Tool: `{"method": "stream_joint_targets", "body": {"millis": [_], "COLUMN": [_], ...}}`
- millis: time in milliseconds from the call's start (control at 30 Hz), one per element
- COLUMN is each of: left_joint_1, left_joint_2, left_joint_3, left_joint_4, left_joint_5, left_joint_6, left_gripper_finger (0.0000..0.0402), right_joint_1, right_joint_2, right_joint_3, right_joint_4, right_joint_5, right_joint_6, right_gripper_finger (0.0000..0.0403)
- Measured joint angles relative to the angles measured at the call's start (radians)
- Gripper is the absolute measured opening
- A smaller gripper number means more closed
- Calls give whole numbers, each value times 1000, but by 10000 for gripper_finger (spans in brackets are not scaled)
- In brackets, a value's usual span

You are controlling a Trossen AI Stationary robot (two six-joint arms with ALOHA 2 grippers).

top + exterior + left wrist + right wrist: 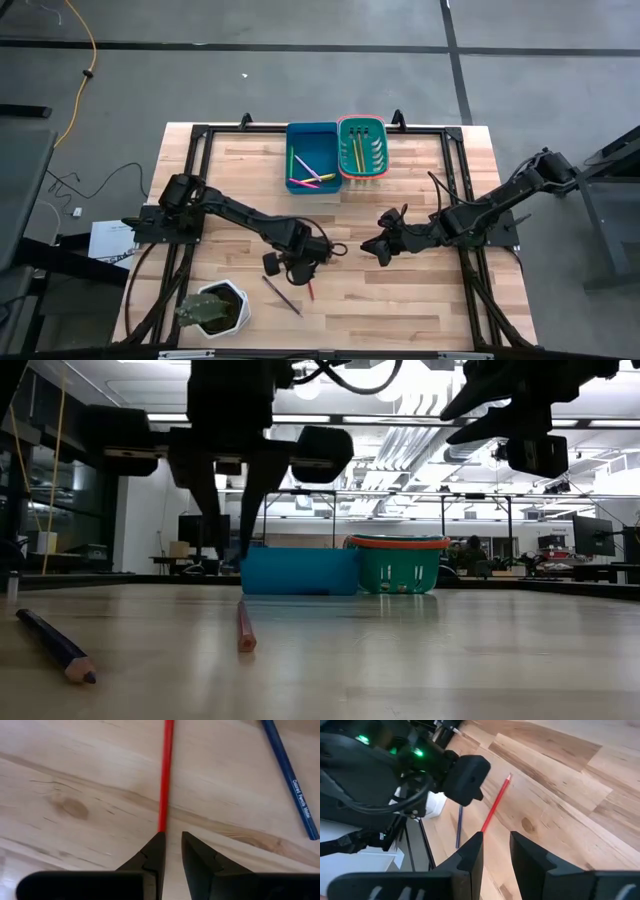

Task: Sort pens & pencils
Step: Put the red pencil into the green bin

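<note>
Directly beneath our left gripper, its fingers narrowly parted and empty, lies the red pencil on the table; we should centre, descend, then close; right gripper waits, slightly open.

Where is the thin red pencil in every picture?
High view: thin red pencil on the wooden table, under the left end effector.
Low view: lying centre-left, pointing at the camera.
Left wrist view: just ahead of the fingers.
Right wrist view: centre.
Shared landmark: dark blue pencil beside it.
</note>
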Motion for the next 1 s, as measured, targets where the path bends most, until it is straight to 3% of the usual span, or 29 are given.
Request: {"method": "stream_joint_targets", "body": {"millis": [533, 1000], "left_joint_1": [0, 1], "left_joint_2": [0, 34], "left_joint_3": [9, 9], "left_joint_4": [67, 67], "left_joint_5": [1, 61], "left_joint_6": [44, 32], "left_gripper_finger": [51, 51], "right_joint_1": [0, 0], "right_joint_2": [0, 0], "right_joint_3": [0, 0], "right_joint_4": [-5, -16], "right_joint_5": [-6, -13], "right_joint_6": [0, 4], "right_gripper_finger": [87, 87]}}
